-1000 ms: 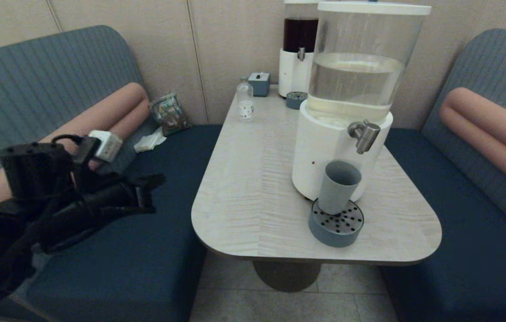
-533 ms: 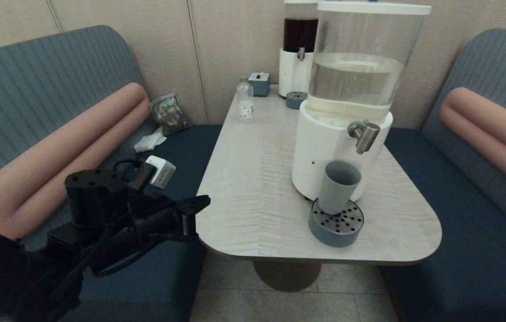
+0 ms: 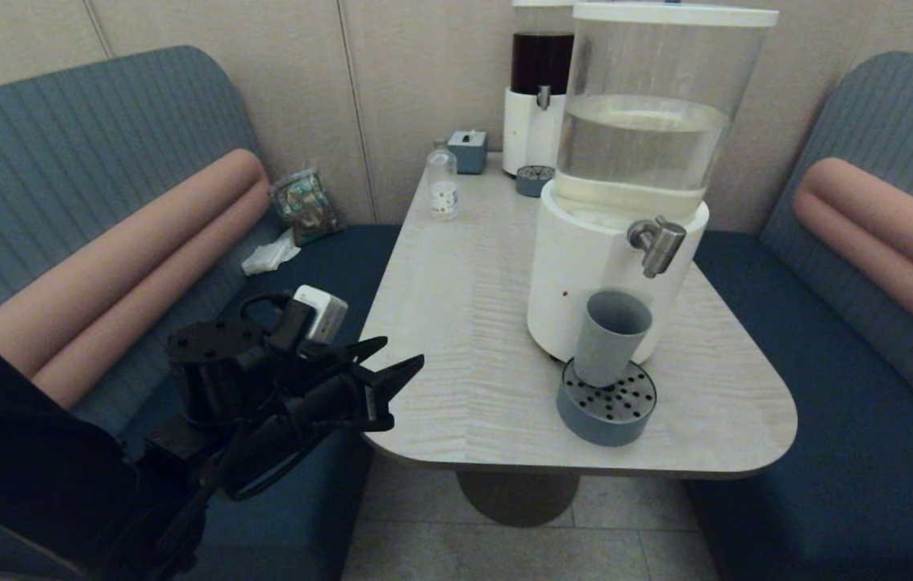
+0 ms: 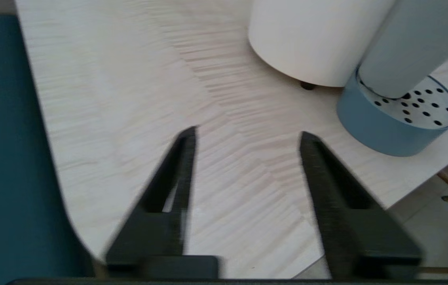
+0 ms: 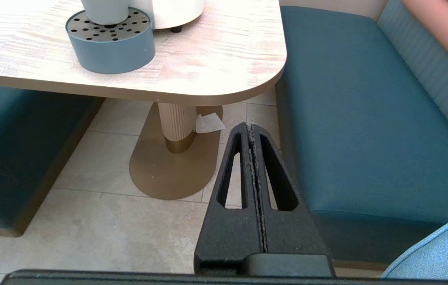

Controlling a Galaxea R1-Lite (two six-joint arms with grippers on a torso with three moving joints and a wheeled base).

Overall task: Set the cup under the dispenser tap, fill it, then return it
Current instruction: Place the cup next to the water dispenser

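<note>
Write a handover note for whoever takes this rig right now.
Left hand: open, empty, at the table's near-left edge, pointed toward the cup.
Right hand: shut, empty, parked low beside the table, over the floor.
Cup: upright on the drip tray, below the dispenser tap.
Done: cup placed under tap. Whether it is filled cannot be told.
Left: fill if needed, grasp, return.

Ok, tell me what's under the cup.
The cup stands upright on the round grey-blue drip tray with a perforated metal top, on the table. The holes directly beneath the cup's base are covered.
</note>
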